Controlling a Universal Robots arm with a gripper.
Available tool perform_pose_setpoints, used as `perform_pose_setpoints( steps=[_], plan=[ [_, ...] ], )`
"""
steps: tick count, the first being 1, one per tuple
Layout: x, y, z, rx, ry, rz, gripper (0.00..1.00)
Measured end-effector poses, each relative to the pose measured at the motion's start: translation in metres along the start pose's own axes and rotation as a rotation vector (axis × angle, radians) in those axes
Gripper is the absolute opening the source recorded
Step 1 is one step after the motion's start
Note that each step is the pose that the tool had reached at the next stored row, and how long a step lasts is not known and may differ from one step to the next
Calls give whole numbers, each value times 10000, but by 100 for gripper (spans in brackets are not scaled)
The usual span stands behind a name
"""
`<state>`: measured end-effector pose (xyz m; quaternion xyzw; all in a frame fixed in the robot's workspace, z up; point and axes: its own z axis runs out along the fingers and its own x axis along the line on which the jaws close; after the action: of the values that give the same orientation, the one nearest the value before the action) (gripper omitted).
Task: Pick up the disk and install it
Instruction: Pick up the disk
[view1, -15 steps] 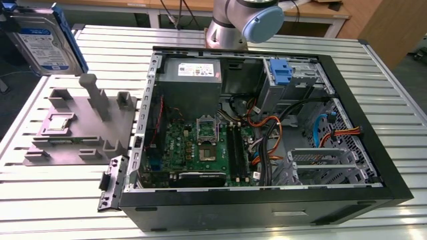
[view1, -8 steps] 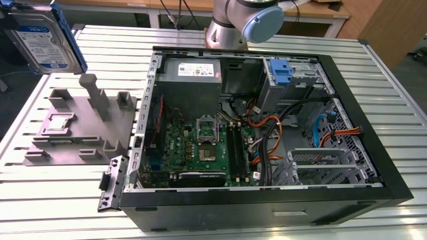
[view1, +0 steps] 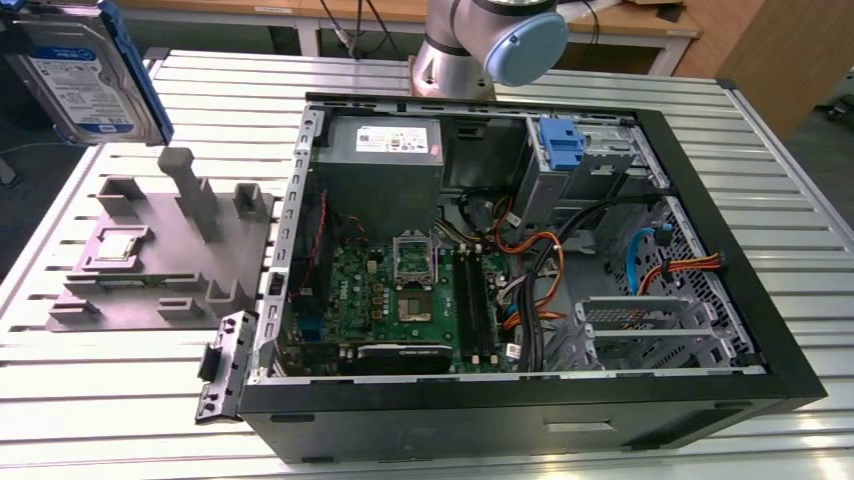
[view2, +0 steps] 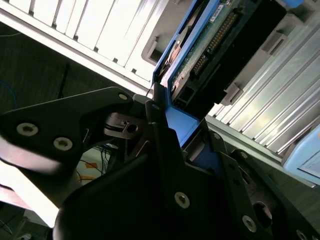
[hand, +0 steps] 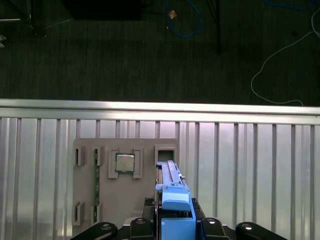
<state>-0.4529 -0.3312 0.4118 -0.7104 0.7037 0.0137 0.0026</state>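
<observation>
The disk (view1: 80, 70) hangs in the air at the exterior view's top left, above the grey fixture (view1: 160, 250), label side facing the camera and blue rails along its edges. In the first wrist view my gripper (hand: 174, 225) is shut on the disk (hand: 172, 197), gripping it at the blue rail, directly over the fixture (hand: 125, 200). The second wrist view shows the same hold from the side: the gripper (view2: 180, 137) clamps the blue rail, and the disk (view2: 210, 45) shows its circuit board and connector.
The open computer case (view1: 747, 300) lies on the slatted table (view1: 120, 400), with a blue bracket (view1: 567, 150) in the drive bay, a power-supply box (view1: 387, 145), a motherboard and cables. The arm's base (view1: 481, 45) stands behind the case. The fixture holds a chip (hand: 124, 162).
</observation>
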Motion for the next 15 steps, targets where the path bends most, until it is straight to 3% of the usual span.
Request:
perform_pose_setpoints(
  steps=[15],
  plan=[
    [-2, 1, -97, 0, 2, 0, 36]
  ],
)
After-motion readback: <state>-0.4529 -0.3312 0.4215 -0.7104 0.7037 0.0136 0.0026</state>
